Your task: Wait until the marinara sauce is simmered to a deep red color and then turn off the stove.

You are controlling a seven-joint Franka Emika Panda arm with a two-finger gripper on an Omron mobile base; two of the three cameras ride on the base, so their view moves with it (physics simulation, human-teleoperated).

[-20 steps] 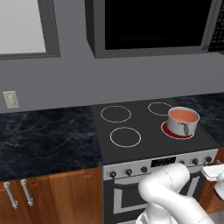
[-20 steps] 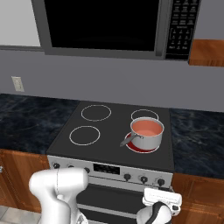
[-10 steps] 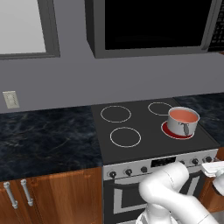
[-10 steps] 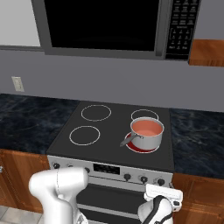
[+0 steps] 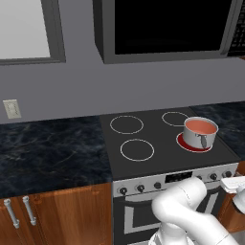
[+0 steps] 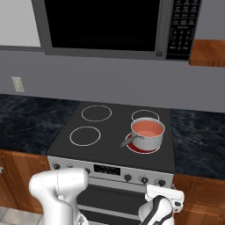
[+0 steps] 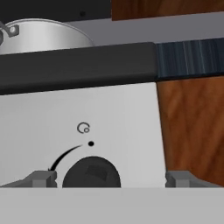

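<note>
Start at your left in the hand view: the left fingertip (image 7: pixel 41 178) sits low beside a black knob (image 7: pixel 91 173) on the stove (image 7: pixel 78 127) front panel, and the other tip stands well off to the right, so the gripper (image 7: pixel 111 179) is spread wide with the knob between its tips, nearer the left one, neither touching. Above, the steel saucepan (image 6: pixel 147 134) stands on the glowing front right burner (image 6: pixel 139 148), holding the marinara sauce (image 6: pixel 147 127), pale salmon-orange, up and behind your gripper.

Gripper (image 7: pixel 111 179) low; jaws wide apart
</note>
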